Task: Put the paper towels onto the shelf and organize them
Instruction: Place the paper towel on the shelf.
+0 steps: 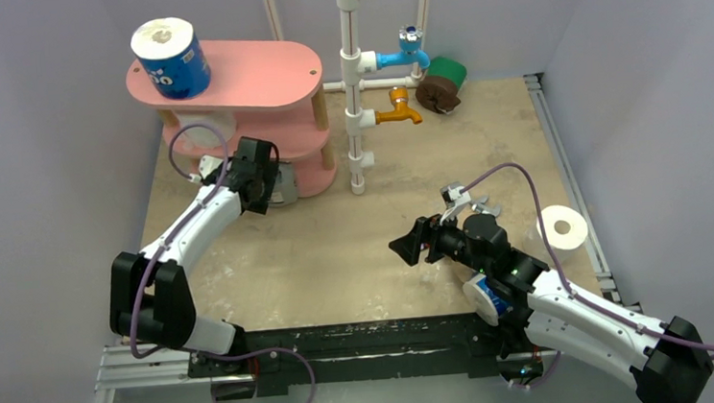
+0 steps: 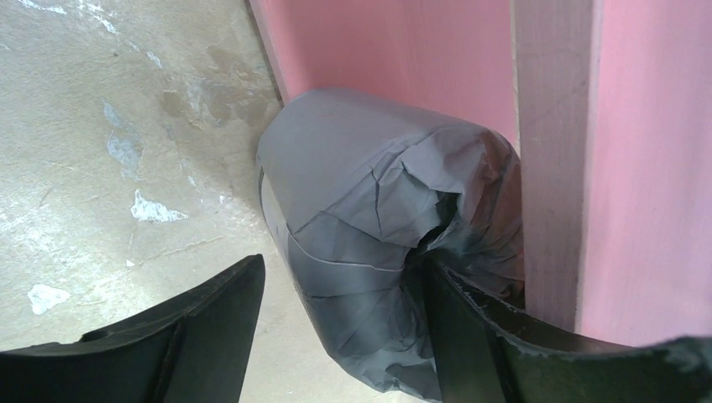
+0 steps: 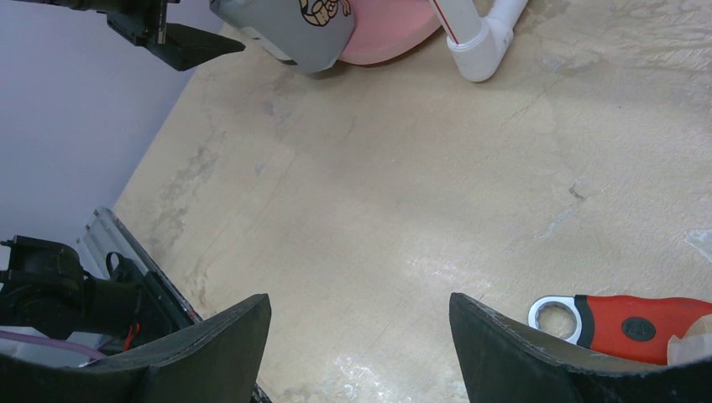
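Note:
The pink shelf (image 1: pixel 257 75) stands at the back left. A blue printed roll (image 1: pixel 172 59) is upright on its top board and a white roll (image 1: pixel 203 127) sits on the middle board. A grey-wrapped roll (image 2: pixel 378 218) lies at the shelf's foot, against the pink bottom board. My left gripper (image 2: pixel 344 264) is open around this roll: the right finger touches it, the left finger stands apart. My right gripper (image 3: pixel 359 300) is open over bare table, with nothing between its fingers.
A white pipe frame (image 1: pixel 354 86) with blue and orange taps stands right of the shelf. Green (image 1: pixel 449 74) and brown (image 1: pixel 437 94) rolls lie behind it. A bare white roll (image 1: pixel 563 228) and a blue one (image 1: pixel 489 297) sit by the right arm. A red-handled wrench (image 3: pixel 638 323) lies nearby.

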Tool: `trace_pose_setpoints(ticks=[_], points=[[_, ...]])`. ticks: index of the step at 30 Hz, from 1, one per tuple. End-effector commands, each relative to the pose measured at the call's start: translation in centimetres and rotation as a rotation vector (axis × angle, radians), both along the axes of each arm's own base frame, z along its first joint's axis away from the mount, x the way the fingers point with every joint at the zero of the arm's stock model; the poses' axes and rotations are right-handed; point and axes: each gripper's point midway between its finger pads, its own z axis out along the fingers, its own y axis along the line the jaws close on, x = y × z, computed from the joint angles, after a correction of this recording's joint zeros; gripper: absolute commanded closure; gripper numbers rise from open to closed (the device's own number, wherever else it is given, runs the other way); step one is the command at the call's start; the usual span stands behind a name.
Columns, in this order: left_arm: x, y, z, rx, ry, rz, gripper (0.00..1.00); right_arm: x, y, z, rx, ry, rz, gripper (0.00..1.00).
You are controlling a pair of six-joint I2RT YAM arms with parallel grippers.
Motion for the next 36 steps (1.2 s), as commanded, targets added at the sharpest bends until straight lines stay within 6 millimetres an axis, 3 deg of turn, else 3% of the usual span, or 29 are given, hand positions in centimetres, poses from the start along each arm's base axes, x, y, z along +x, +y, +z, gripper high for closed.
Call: trace_pose_setpoints(ticks=[1, 17, 36], points=[[0.3, 0.1, 1.6, -0.004, -0.056, -0.033, 0.3, 0.1, 0.4, 0.8, 0.028, -0.032, 0.012, 0.21], [-0.1, 0.1, 2.3, 0.012, -0.099, -0.097, 0.25, 0.0, 0.3, 0.8, 0.028, -0.034, 0.014, 0.22], [-0.7, 0.8, 4.6, 0.102, -0.158, -0.181, 0.22, 0.0, 0.4, 0.7, 0.025, -0.031, 0.017, 0.22]])
